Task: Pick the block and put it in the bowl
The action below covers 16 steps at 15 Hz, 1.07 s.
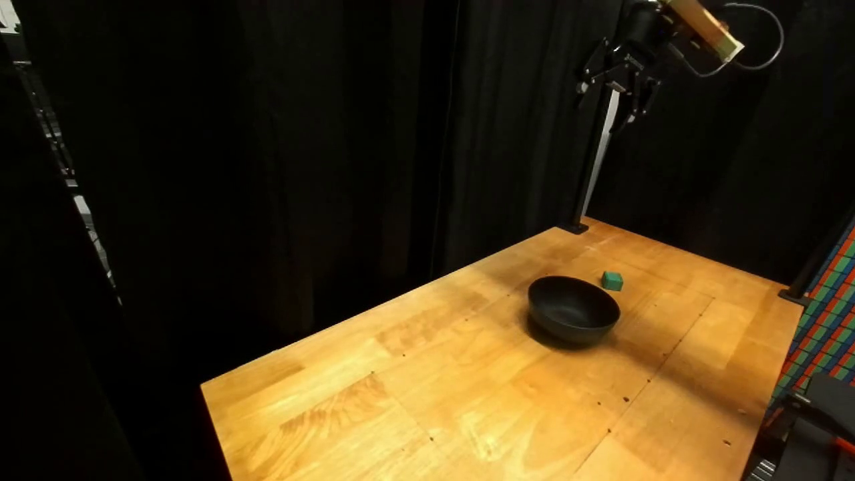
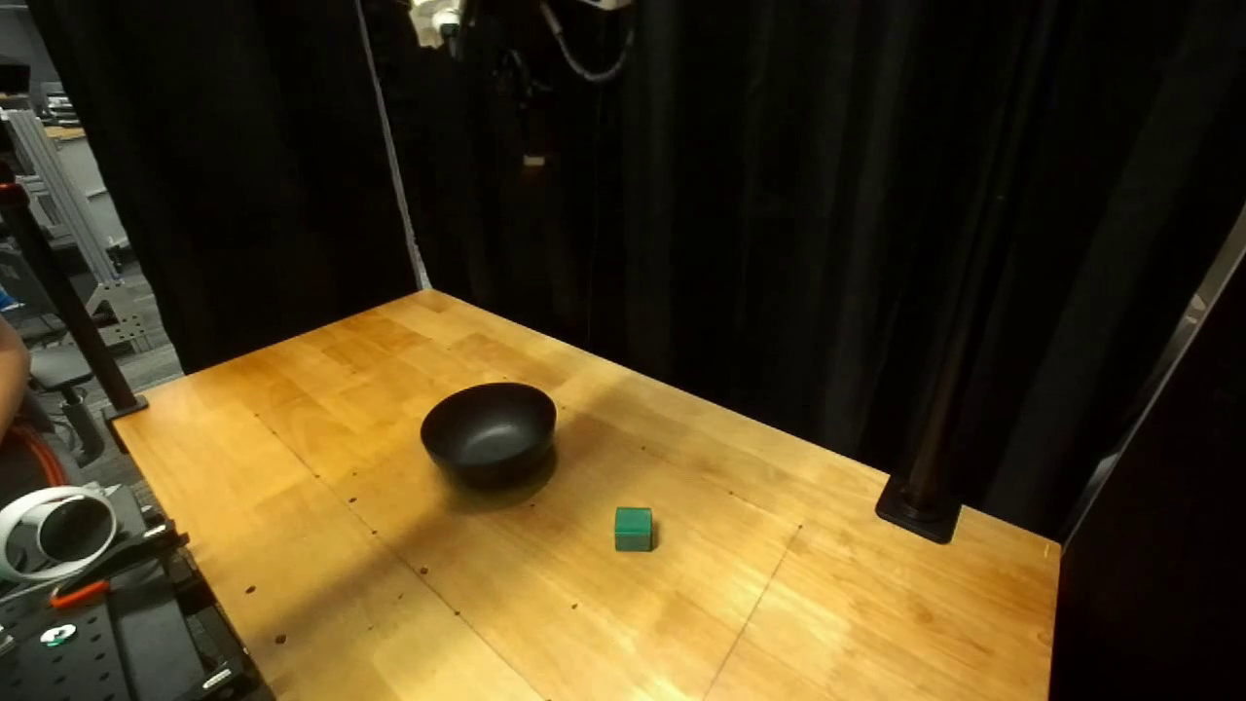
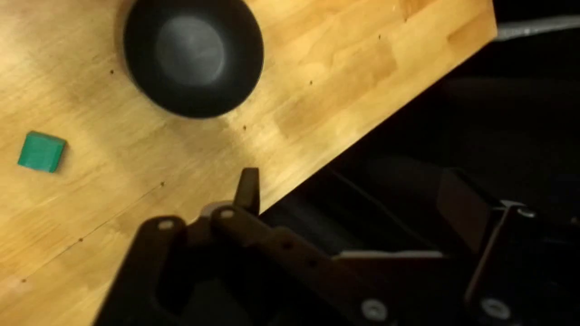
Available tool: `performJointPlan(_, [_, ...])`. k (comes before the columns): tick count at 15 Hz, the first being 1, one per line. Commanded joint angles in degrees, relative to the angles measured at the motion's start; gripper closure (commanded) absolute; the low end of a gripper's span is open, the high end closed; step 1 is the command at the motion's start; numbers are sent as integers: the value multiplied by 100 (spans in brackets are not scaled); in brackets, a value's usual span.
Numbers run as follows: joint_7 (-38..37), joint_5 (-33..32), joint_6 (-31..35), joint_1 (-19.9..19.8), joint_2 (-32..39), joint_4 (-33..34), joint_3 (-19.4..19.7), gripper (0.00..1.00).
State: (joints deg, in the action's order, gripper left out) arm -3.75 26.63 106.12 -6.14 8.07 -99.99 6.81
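Note:
The block, a small green cube (image 1: 612, 280), lies on the wooden table beside the bowl; it also shows in an exterior view (image 2: 633, 530) and at the left of the wrist view (image 3: 41, 152). The bowl, round, black and empty, stands upright on the table in both exterior views (image 1: 573, 310) (image 2: 490, 434) and at the top of the wrist view (image 3: 192, 56). My gripper (image 1: 604, 110) is high above the table, far from both. In the wrist view my gripper (image 3: 352, 188) has its fingers wide apart with nothing between them. In an exterior view it is mostly lost against the dark curtain.
The wooden table (image 1: 467, 374) ends at a black curtain (image 1: 374, 167). Black posts stand at its edges (image 2: 920, 506) (image 2: 97, 360). A dark bench with a white ring-shaped part (image 2: 19, 545) adjoins one table edge.

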Motion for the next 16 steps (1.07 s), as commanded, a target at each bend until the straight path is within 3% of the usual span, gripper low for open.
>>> performJointPlan(1, [-676, 177, 252, -303, 1266, 1215, 122, 0])
performJointPlan(7, [-1985, 41, 165, -667, 2825, 2049, 150, 0])
performJointPlan(16, [-2930, -42, 528, -858, 3439, 1606, 416, 0])
